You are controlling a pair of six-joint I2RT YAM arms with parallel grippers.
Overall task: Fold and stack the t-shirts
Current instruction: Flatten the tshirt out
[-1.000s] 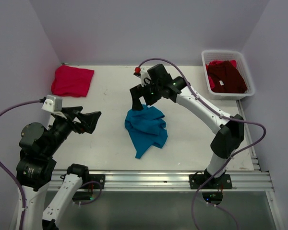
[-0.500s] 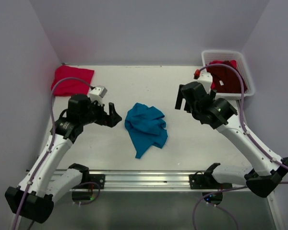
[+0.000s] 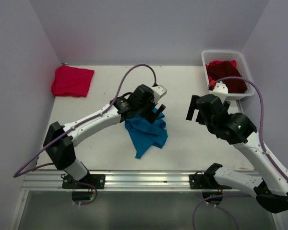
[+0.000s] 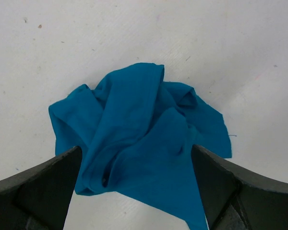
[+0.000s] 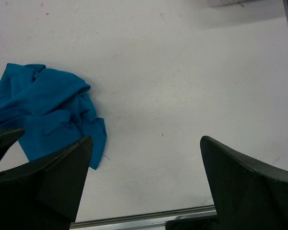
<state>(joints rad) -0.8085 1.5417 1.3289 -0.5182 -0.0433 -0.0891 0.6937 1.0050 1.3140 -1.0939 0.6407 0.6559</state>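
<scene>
While the teal shirt (image 3: 146, 129) lies crumpled in the middle of the counter (image 3: 110, 143), the left end effector (image 3: 152, 111) hangs over its far edge, jaws spread wide and holding nothing; it does not touch the cloth. Well to the right of that shirt, the right end effector (image 3: 196, 108) hovers above bare counter, equally wide and empty. The red shirt (image 3: 72, 80) lies folded at the far left corner. The maroon shirt (image 3: 225, 76) sits bunched in the basket (image 3: 247, 72) at the far right
</scene>
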